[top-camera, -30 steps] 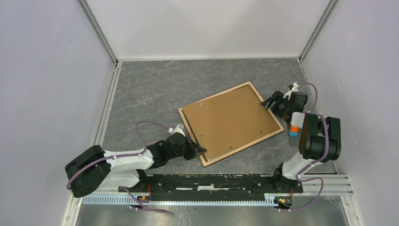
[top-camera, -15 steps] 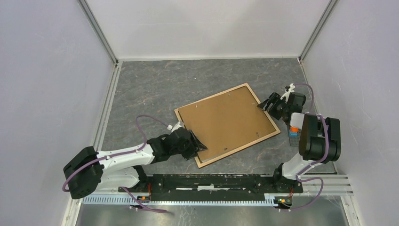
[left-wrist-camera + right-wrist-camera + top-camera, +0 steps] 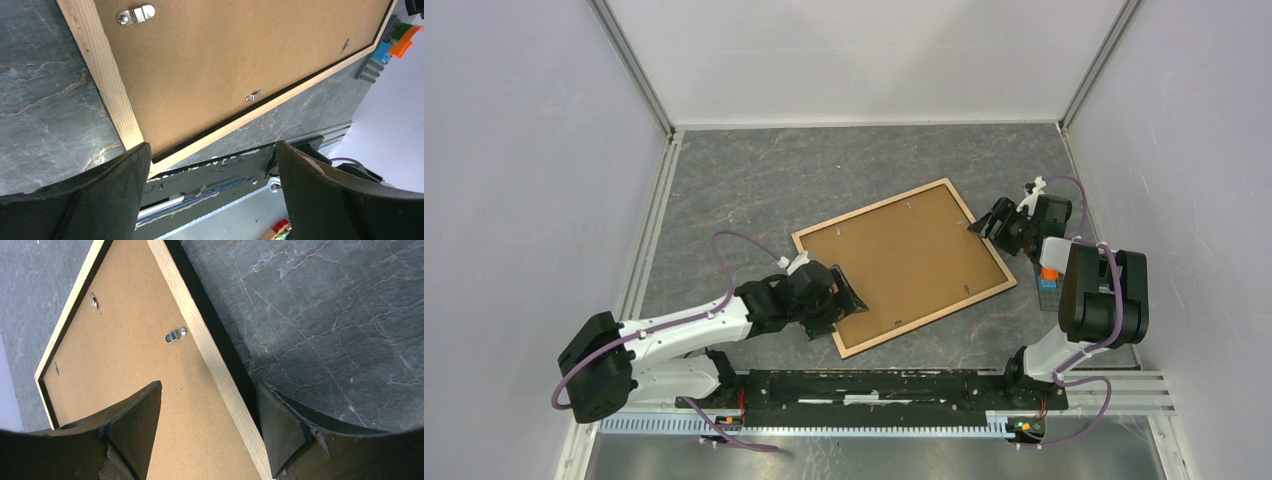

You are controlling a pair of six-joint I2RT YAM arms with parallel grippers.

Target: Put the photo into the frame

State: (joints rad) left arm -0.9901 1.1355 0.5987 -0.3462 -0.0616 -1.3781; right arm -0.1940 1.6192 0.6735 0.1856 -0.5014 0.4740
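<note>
From above, the thin, light wood picture frame [image 3: 871, 210] lies flat on the grey stone-look table [image 3: 754, 180]. Its back side is up, and a plain brown backing board [image 3: 904, 260] sits inside it. The left pincer [image 3: 849, 298] is at the frame's near left corner. The right pincer [image 3: 984, 222] is at the middle of its right side.

In the left wrist view, the left pincer [image 3: 212, 147] is wide open. The frame's corner lies between its black fingers [image 3: 75, 200], and nothing is gripped.

In the right wrist view, the right pincer [image 3: 207, 390] is open too and squeezes nothing. One finger is over the backing board, and the other is by the rail's black outer edge.
</note>
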